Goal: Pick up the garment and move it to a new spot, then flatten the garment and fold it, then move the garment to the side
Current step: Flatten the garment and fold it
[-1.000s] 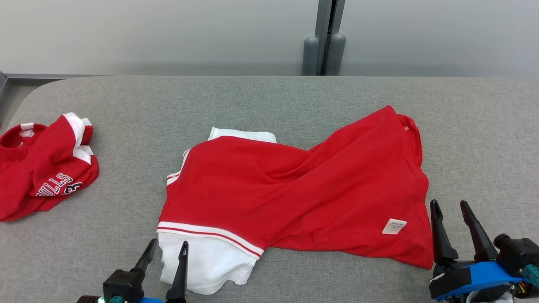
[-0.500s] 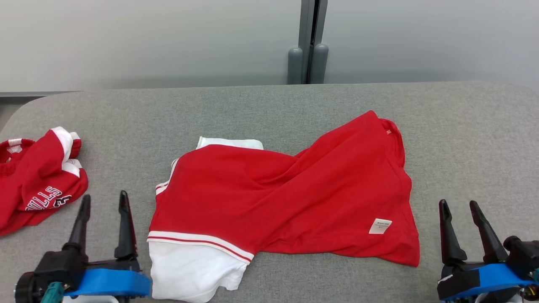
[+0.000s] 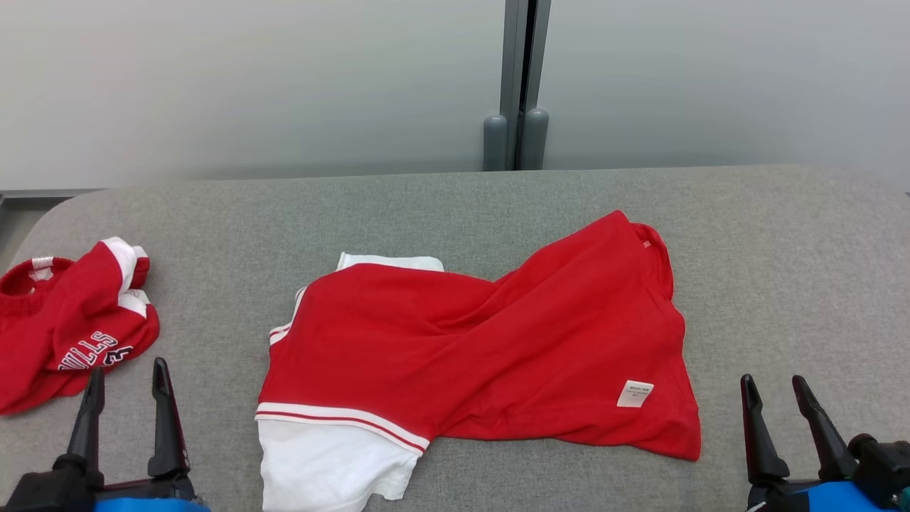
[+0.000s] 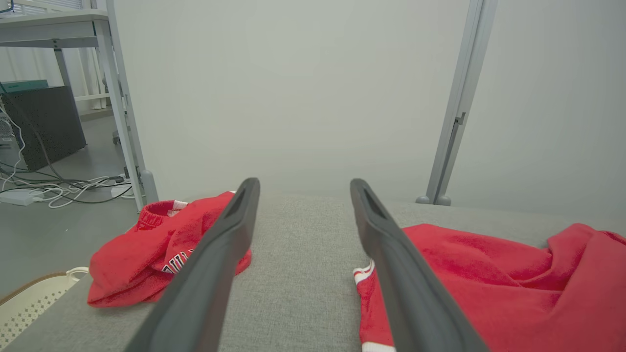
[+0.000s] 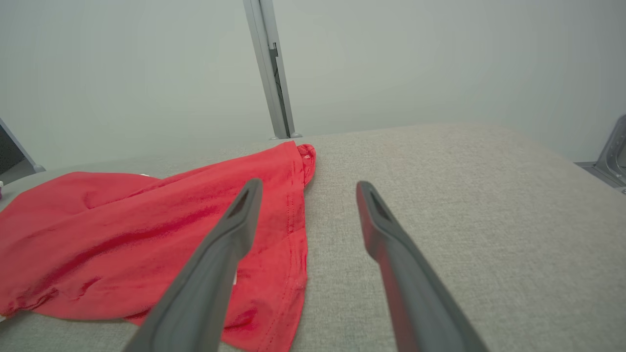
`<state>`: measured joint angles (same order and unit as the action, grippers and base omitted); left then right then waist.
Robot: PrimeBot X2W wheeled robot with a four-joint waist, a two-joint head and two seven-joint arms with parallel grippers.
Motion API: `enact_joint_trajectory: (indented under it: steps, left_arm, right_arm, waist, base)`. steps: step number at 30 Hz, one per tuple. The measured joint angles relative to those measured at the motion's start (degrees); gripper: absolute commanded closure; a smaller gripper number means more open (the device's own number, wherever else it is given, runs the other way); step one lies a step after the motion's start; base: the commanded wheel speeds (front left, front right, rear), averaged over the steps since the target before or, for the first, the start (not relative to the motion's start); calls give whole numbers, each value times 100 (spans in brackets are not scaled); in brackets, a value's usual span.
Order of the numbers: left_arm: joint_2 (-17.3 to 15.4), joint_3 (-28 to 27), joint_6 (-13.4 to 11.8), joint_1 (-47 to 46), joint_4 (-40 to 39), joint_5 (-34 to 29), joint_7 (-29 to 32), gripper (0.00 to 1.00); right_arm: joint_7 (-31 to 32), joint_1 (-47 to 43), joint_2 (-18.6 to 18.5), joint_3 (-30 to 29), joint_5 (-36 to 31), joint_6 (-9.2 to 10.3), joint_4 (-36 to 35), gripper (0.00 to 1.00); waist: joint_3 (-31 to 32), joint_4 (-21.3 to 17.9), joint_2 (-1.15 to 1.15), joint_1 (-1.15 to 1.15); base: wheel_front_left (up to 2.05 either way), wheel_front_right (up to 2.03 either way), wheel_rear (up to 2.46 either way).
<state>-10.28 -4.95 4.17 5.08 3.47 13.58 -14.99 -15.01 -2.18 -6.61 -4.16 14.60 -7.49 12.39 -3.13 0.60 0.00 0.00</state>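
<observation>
The garment (image 3: 483, 355) is a red shirt with a white sleeve, lying rumpled and partly doubled over in the middle of the grey table (image 3: 782, 249). A small white label shows near its front right corner. My left gripper (image 3: 128, 370) stands open at the front left, apart from the sleeve and holding nothing. In the left wrist view its fingers (image 4: 304, 186) frame bare table, with the garment (image 4: 489, 274) to their right. My right gripper (image 3: 772, 382) is open just right of the garment's front right corner. The right wrist view has its fingers (image 5: 308, 186) over the garment's (image 5: 146, 230) hem edge.
A second red garment with white lettering (image 3: 71, 327) lies bunched at the table's left edge, close to my left gripper. A grey partition wall with a post (image 3: 515, 128) stands behind the table. Off the left edge are a desk, floor cables and a white perforated basket (image 4: 29, 298).
My left gripper has opened wider and drawn away from the white sleeve to the left. The head camera has shifted, so the whole scene sits lower. The garment lies as before.
</observation>
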Motion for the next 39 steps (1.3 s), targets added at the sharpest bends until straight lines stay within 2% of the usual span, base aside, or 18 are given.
enact_joint_trajectory:
  steps: [4, 10, 35, 39]
  left_arm:
    - [80, 25, 146, 140, 156, -10, 0, 0]
    - [116, 209, 232, 181, 416, -63, 0, 0]
    - [40, 382, 292, 88, 733, -67, 0, 0]
    - [25, 564, 294, 78, 856, -53, 0, 0]
  right_arm:
    - [82, -114, -22, 81, -96, 0, -26, 0]
    - [319, -318, -57, 263, -196, 1, -178, 0]
    - [485, -411, -24, 335, -201, 0, -277, 0]
    - [483, -375, -25, 332, -192, 1, -242, 0]
  waist:
    - [152, 13, 0, 0]
    - [214, 13, 0, 0]
    - [169, 10, 0, 0]
    - [166, 1, 0, 0]
  base:
    - [0, 0, 0]
    - [0, 0, 0]
    - [0, 0, 0]
    - [0, 0, 0]
